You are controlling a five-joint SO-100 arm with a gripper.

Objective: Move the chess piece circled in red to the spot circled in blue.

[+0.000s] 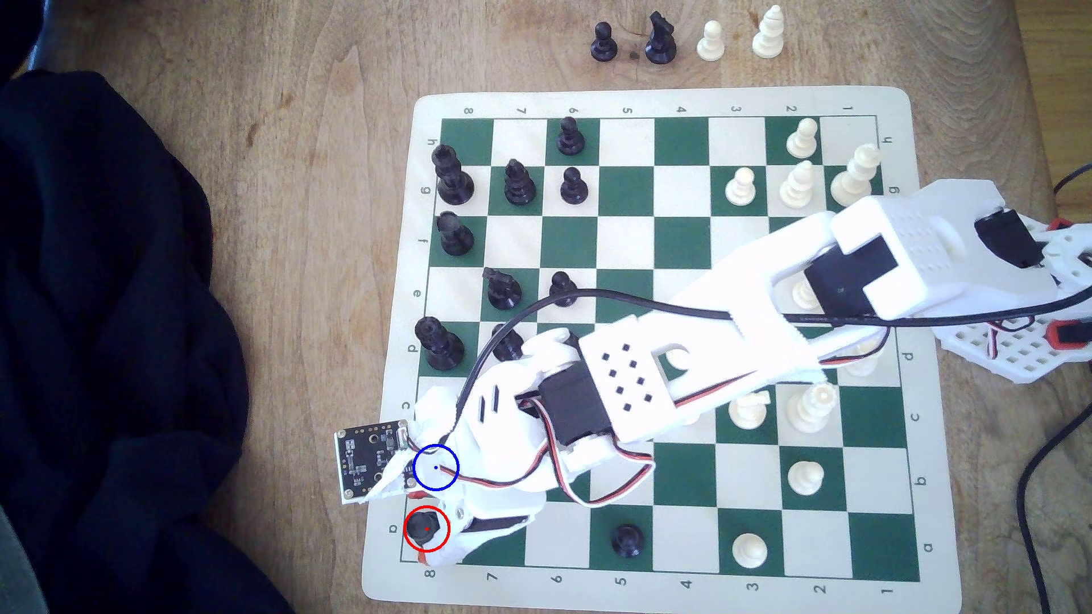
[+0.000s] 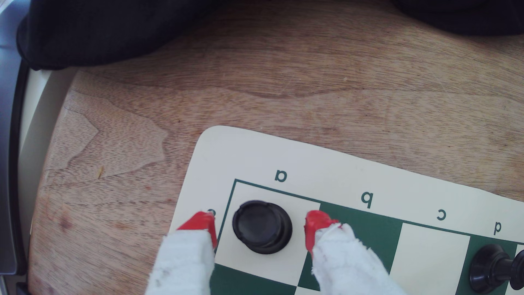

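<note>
Stout black rook [image 1: 426,527] (upright), corner square

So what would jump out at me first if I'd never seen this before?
Probably the white robot arm stretched across the green-and-cream chessboard. Its end effector straddles the black chess piece, ringed in red at the board's corner, red fingertips open either side. The blue-ringed spot adjoins it.

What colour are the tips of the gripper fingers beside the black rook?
Red, above white wrapping; the wrist view shows the fingertips best, either side of the rook.
</note>
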